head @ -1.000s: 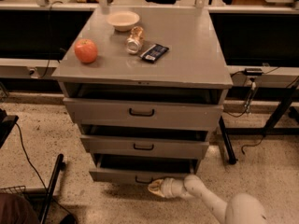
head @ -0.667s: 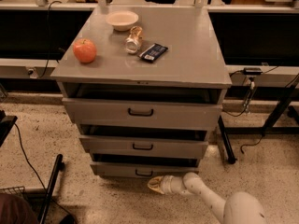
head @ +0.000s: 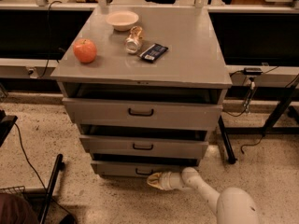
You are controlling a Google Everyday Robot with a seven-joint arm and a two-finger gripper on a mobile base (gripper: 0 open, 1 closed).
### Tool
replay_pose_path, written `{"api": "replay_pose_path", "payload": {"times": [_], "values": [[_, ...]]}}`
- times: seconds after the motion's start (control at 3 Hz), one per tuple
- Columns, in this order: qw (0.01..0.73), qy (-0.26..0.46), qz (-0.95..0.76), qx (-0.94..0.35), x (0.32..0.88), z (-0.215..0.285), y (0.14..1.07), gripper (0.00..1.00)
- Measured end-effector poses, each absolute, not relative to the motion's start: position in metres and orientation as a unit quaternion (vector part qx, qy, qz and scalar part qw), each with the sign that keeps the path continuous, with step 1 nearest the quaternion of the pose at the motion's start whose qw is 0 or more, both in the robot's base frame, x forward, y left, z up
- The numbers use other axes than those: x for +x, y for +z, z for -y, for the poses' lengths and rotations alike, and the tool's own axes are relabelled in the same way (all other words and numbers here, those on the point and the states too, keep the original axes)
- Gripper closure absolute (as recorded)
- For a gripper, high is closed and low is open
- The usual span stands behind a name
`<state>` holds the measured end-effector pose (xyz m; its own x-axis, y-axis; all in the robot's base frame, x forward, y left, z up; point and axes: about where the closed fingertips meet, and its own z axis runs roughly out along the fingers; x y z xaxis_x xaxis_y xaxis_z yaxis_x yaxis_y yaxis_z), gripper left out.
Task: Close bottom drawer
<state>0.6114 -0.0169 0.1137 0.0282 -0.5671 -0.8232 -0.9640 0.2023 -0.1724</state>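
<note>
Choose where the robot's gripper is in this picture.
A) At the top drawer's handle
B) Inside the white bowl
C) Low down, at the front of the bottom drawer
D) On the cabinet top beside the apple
C: the gripper is at the end of the arm reaching in from the lower right, close in front of the front panel of the bottom drawer.
</note>
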Motion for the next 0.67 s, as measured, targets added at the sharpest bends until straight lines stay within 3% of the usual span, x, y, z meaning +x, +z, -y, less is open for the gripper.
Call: {"api": "replay_pose_path", "payload": {"times": [0.67], "values": [[0.404,0.275,-0.632,-0.601,0.548,0.029,0.109,1.00]]}}
